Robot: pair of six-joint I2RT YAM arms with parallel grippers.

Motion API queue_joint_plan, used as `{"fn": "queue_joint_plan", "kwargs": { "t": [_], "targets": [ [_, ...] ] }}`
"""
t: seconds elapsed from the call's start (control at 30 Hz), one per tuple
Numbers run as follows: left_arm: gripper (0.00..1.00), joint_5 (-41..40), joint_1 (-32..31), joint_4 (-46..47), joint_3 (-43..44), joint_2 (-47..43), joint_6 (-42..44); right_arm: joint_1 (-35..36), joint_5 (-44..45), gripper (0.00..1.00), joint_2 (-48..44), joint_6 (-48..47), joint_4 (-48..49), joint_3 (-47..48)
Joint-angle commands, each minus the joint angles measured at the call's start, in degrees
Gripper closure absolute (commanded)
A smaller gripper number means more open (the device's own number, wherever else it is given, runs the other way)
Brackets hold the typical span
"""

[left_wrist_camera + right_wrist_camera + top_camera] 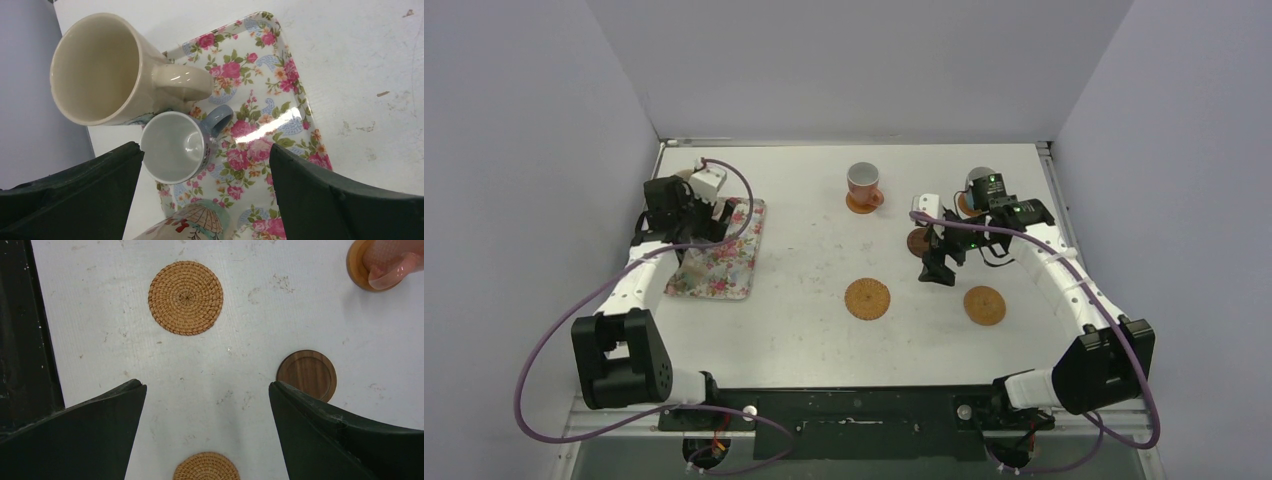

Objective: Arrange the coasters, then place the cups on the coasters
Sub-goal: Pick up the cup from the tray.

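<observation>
- white table (804,340); pink cup (862,180) seated at 12 o'clock.
- step: cup transfer. left gripper (204,146), jaws apart, empty, hovers over small grey cup (175,147) on tray (280,100) at 9 o'clock.
- right gripper (205,384), jaws apart, empty, above bare woven coaster (185,297).
- next: descend, close on cup wall, carry toward 4 o'clock.

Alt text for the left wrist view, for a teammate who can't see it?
The open left hand hovers above a small grey mug on the floral tray. A large cream mug stands beside it; a patterned mug shows partly at the bottom edge.
</observation>
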Motion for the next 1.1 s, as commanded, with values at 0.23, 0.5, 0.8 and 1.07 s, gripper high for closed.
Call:
{"fn": "queue_joint_plan", "kwargs": {
  "t": [0.23,0.5,0.8,1.07],
  "targets": [
    [0.03,-11.0,2.0,5.5,2.5,4.2,-5.7,-0.4,-3.0,0.00,-2.5,-1.8,1.2,-1.1],
    [0.03,-10.3,3.8,6.3,6.1,10.2,-6.4,-0.4,-2.7,0.00,-3.1,-1.9,1.6,-2.1],
    [0.03,-5.7,5.3,3.4,9.2,13.4,-7.6,-0.4,-2.4,0.00,-2.7,-2.0,2.0,-2.3],
    [0.06,-4.4,5.4,2.4,9.4,15.1,-7.6,-0.4,-2.3,0.00,-2.5,-2.1,2.2,-2.4]
  ]
}}
